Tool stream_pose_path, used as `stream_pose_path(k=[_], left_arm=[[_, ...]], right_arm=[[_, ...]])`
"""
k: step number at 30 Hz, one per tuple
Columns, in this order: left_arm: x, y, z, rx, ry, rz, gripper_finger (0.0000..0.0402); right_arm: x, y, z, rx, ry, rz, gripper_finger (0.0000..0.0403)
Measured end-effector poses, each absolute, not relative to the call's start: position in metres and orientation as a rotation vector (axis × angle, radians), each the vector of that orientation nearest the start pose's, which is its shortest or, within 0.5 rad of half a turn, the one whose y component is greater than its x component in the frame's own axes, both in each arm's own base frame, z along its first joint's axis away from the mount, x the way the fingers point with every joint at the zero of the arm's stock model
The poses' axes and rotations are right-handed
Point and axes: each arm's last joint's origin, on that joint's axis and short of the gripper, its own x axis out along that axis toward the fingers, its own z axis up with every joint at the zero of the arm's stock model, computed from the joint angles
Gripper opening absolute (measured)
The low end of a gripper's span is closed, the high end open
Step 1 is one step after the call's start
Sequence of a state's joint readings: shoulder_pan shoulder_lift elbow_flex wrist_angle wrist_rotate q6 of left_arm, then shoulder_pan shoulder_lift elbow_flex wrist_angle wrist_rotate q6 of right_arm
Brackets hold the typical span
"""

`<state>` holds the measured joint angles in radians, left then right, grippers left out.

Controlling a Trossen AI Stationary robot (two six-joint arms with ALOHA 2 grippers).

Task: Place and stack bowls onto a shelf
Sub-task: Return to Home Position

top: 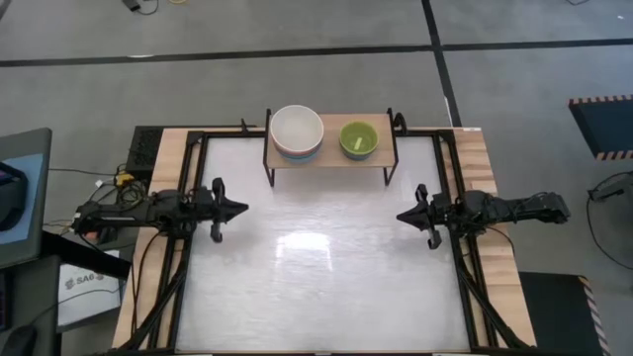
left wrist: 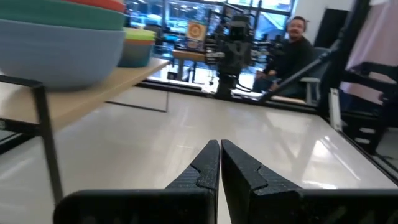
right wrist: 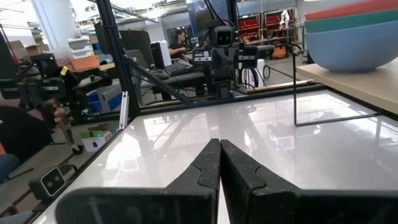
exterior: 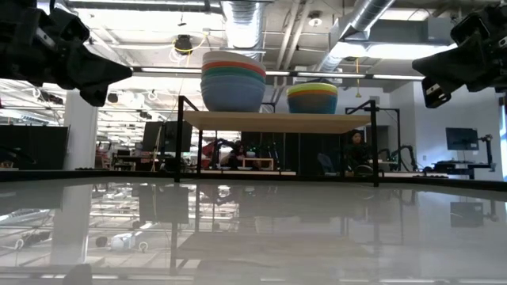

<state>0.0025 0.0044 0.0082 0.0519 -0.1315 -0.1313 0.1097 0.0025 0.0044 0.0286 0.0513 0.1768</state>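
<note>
Two stacks of bowls stand on the light-wood shelf (top: 331,158) at the table's far edge. The larger stack (top: 297,132) has a white bowl on top, with red, teal and blue ones below it in the low view (exterior: 233,81). The smaller stack (top: 358,138) has a lime green bowl on top; its yellow, orange and cyan bowls show in the low view (exterior: 312,97). My left gripper (top: 243,208) hovers shut over the table's left side. My right gripper (top: 400,215) hovers shut over the right side. Both are well short of the shelf.
The shelf stands on thin black legs (exterior: 179,138) at the table's far edge. The white tabletop (top: 326,267) lies open between the two arms. A person (left wrist: 292,46) sits in the room beyond the table.
</note>
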Motion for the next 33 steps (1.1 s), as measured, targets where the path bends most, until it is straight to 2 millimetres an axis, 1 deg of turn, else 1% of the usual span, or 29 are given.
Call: stream_pose_path(k=[2, 8, 12, 33], left_arm=[[0.0972, 0.0035, 0.1706, -0.132, -0.059, 0.111, 0.0], [0.0971, 0.004, 0.1706, -0.134, -0.062, 0.126, 0.0], [0.0971, 0.004, 0.1706, -0.163, -0.064, 0.125, 0.0], [0.0972, 0.004, 0.1703, -0.141, -0.062, 0.126, 0.0]], right_arm=[[0.0971, 0.0092, 0.1674, 0.179, -0.023, 0.061, 0.0038], [0.0971, 0.0092, 0.1673, 0.179, -0.022, 0.061, 0.0038], [0.0971, 0.0092, 0.1671, 0.179, -0.021, 0.061, 0.0038], [0.0971, 0.0092, 0.167, 0.179, -0.02, 0.06, 0.0038]])
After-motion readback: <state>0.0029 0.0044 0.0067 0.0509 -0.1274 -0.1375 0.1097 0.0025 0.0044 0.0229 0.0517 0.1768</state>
